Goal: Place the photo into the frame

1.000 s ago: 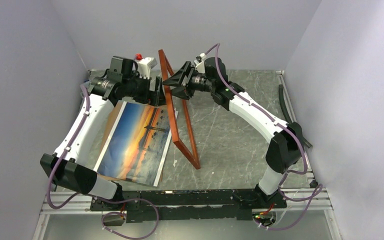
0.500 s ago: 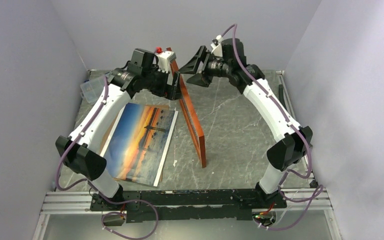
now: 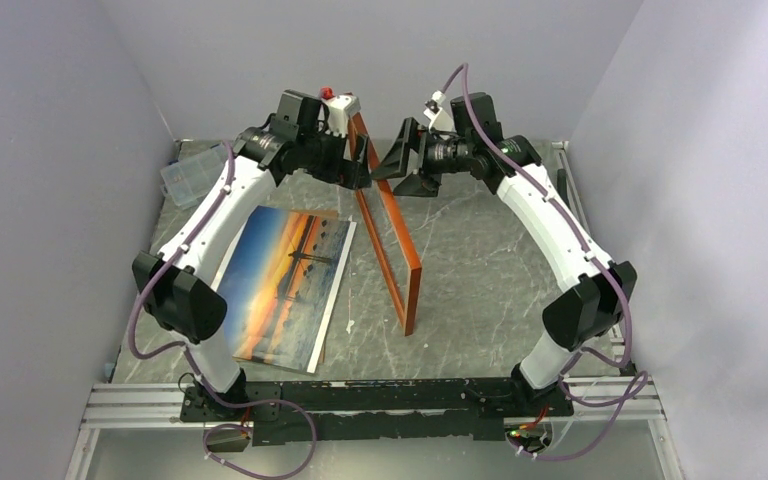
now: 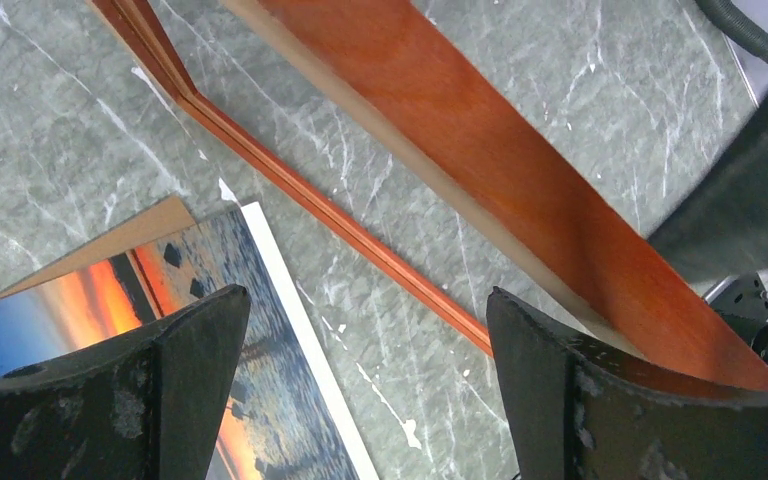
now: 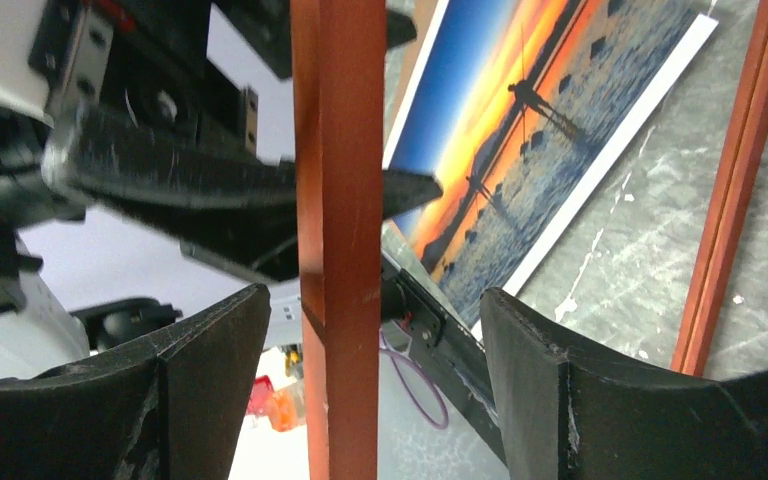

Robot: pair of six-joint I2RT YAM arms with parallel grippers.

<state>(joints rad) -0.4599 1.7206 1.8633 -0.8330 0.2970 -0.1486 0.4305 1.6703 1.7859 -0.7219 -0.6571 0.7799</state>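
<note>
Since a second ago both your arms have shifted right, standing the frame [image 3: 401,228] more upright on its long edge, from table [image 3: 480,260] centre toward 12 o'clock. Your right gripper [image 5: 375,310] has widened; the top rail passes between its fingers, clear of both. Your left gripper [image 4: 368,300] gapes fully beside that rail; whether it touches, you cannot tell. The photo [image 3: 285,285] lies flat at 8 o'clock on a brown backing board [image 4: 125,235].

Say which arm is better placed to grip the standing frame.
Right, likely: the right end effector, open, straddles the frame's bar. The left end effector, also open, has the bar off to one side.
</note>
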